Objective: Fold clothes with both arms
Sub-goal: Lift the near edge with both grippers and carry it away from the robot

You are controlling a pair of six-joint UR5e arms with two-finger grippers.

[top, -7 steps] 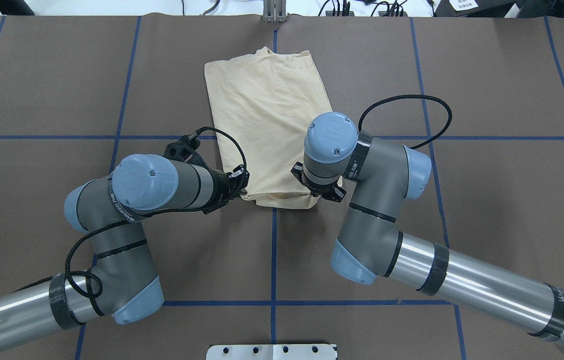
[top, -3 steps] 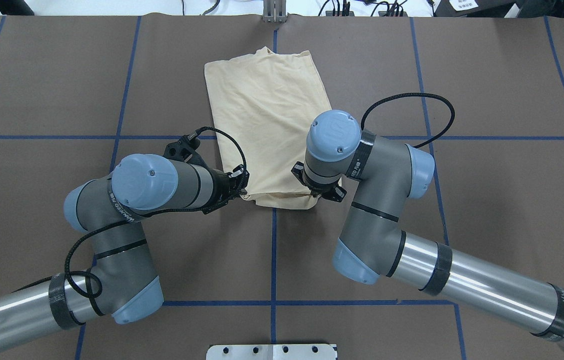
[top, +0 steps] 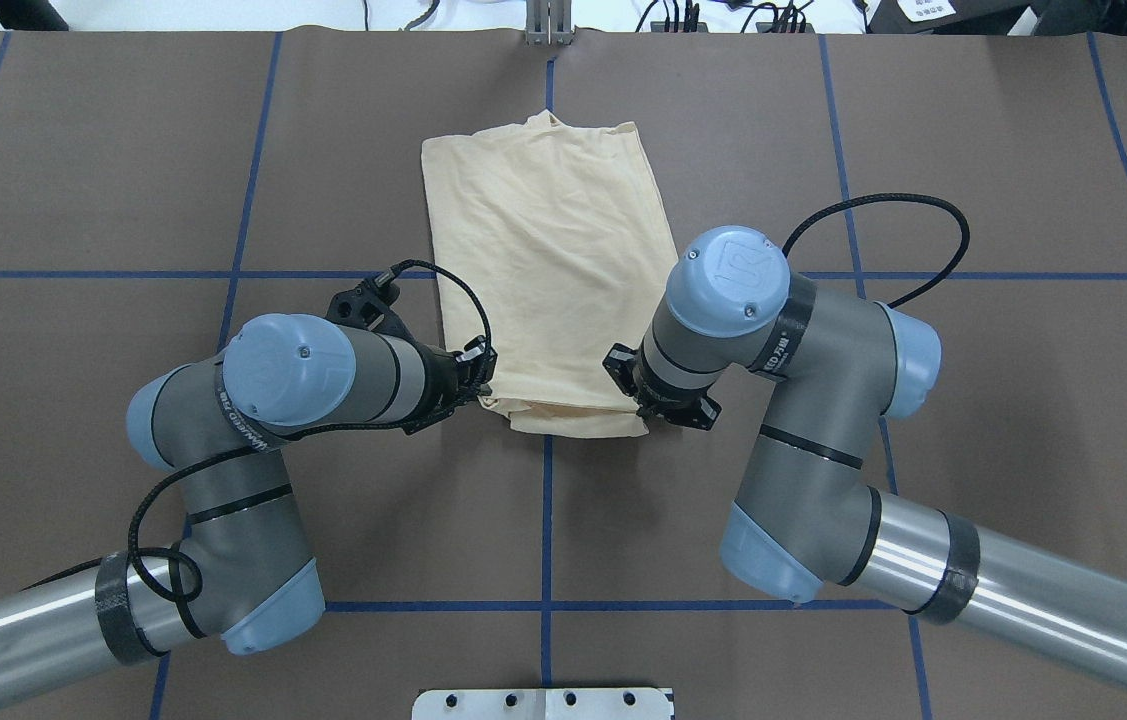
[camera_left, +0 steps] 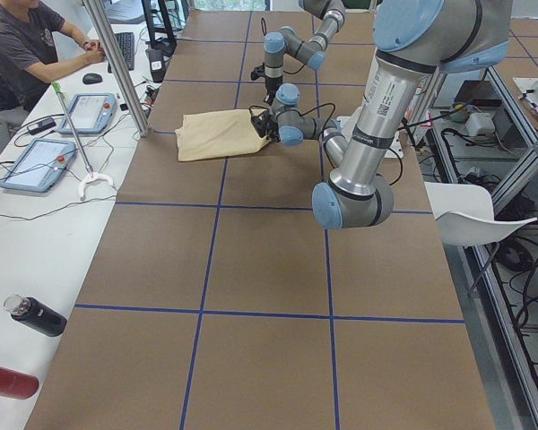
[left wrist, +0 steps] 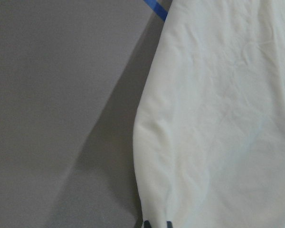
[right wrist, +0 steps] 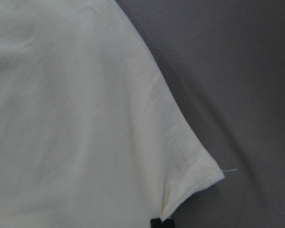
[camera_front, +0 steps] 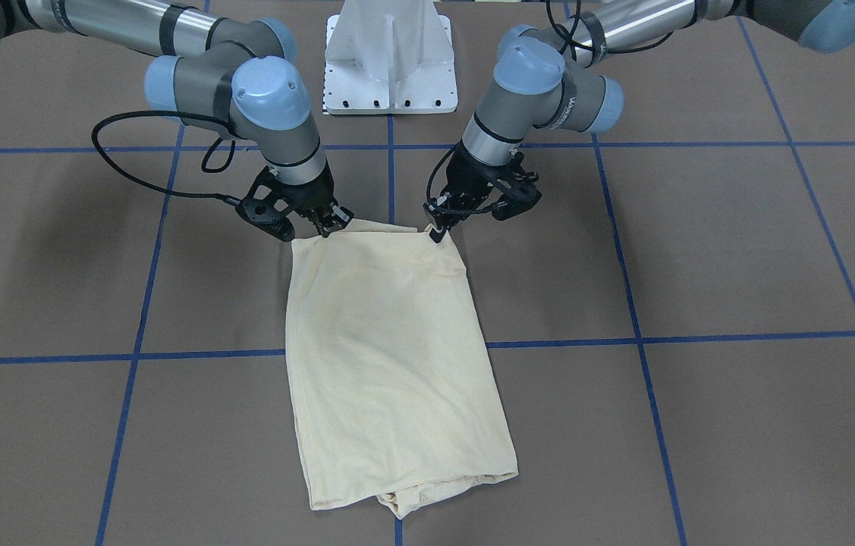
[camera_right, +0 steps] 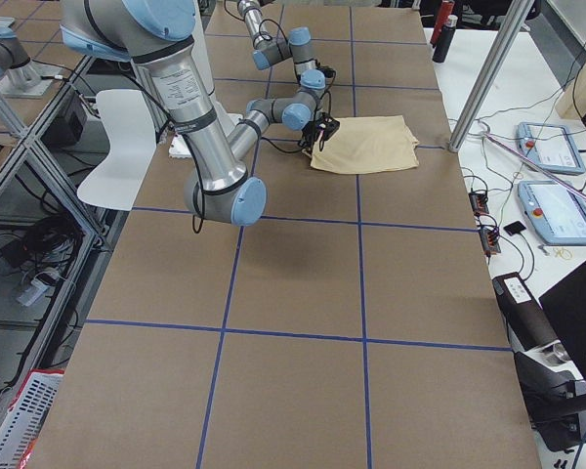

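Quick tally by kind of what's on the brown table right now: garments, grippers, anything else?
T-shirt: 1
Grippers: 2 (left gripper, right gripper)
White pedestal base: 1
Total: 4

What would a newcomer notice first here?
A pale cream-yellow knit shirt lies folded into a narrow rectangle on the blue-gridded brown table. The silver-tubed, blue-capped left arm and right arm meet at its robot-side edge, where the black left end effector and black right end effector each pinch a corner.
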